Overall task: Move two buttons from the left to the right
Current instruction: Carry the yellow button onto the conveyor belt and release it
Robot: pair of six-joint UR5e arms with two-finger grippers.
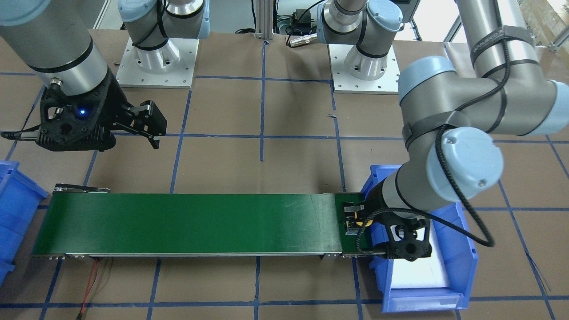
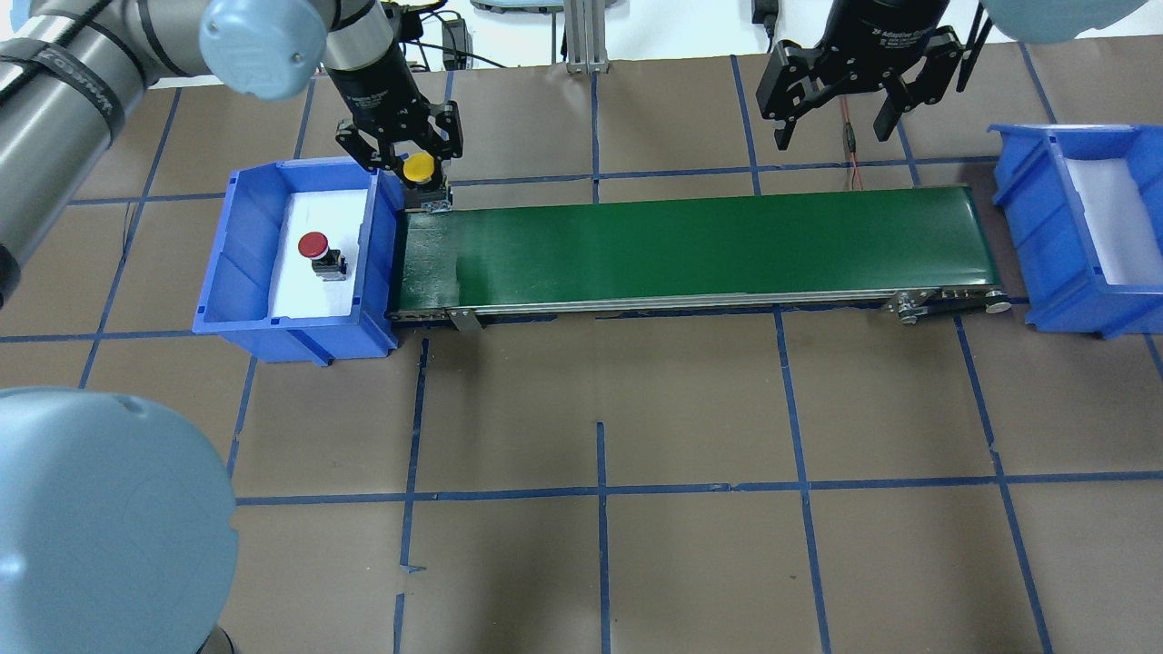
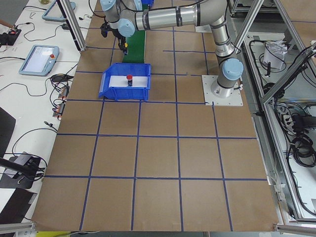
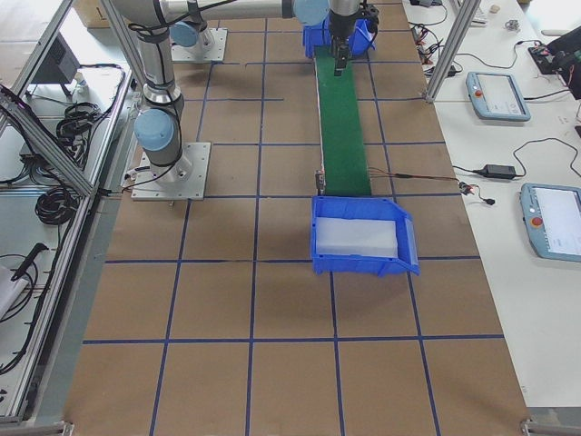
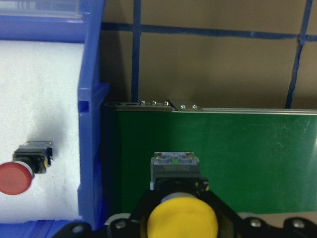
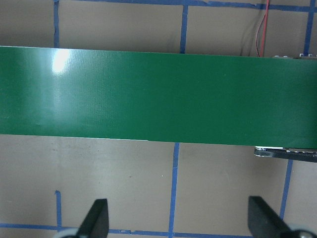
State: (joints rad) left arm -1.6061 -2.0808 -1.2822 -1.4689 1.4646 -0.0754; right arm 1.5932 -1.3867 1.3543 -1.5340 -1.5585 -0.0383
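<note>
Left end effector (image 2: 412, 171) grips yellow button (image 5: 183, 221) over belt (image 2: 709, 241) end; right end effector (image 2: 831, 136) released, raised.

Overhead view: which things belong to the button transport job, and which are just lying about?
Job:
- yellow-capped push-button, held by the left gripper
- red-capped push-button, in the left blue plastic bin
- green conveyor belt
- right blue plastic bin
- right gripper, open

Lying about:
- red and black wires by the belt's end
- grey tablet-style handset on the side bench
</note>
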